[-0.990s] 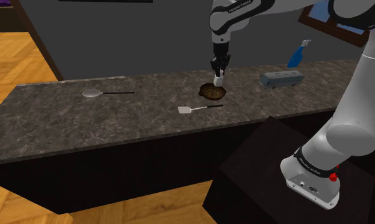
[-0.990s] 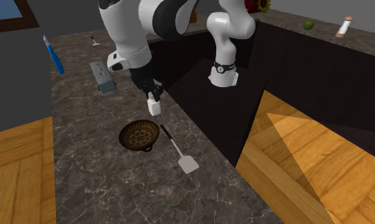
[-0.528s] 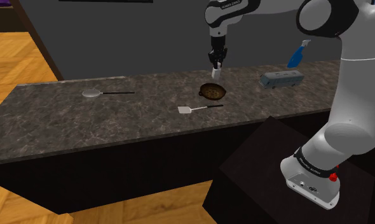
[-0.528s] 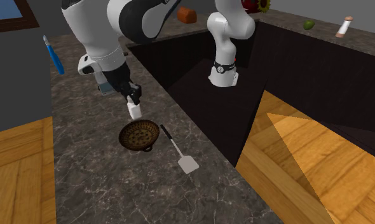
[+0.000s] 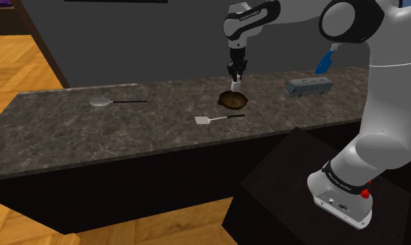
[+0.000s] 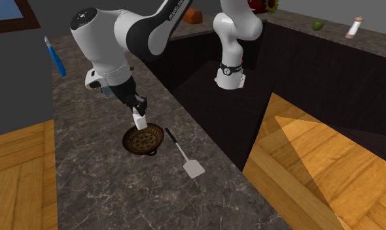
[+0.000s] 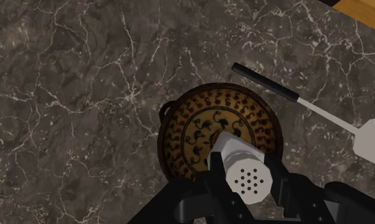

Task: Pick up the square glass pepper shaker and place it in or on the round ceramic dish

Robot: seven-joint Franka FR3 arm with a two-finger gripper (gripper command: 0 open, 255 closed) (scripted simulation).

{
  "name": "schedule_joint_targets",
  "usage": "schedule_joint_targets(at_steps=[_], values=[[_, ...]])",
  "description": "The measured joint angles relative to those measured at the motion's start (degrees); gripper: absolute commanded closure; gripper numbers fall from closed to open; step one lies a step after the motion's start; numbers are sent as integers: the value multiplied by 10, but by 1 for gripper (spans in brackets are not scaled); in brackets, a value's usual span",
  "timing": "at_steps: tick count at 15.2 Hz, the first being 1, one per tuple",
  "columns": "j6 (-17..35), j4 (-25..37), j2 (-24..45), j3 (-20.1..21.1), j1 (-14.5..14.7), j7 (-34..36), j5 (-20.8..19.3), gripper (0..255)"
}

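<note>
Claw (image 7: pixel 246 183) clasps white square shaker (image 7: pixel 238 158), perforated cap

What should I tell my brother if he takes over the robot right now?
Gripper: shut on the pepper shaker, a pale square one with a holed cap.
Where: the shaker hangs over the patterned round dish on the dark stone counter, not touching it. A white spatula lies beside the dish.
Done: shaker picked up and now over the dish.
Left: lower it into the dish, open the fingers, then lift the arm away.
</note>
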Motion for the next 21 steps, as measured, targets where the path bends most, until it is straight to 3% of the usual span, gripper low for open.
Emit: schedule_joint_targets(at_steps=[9,16,17,21], values=[[54,-23,32,1,-1,0,2,255],[62,-25,37,1,-2,0,3,255],[62,-25,37,1,-2,0,3,0],[62,-25,37,1,-2,0,3,0]])
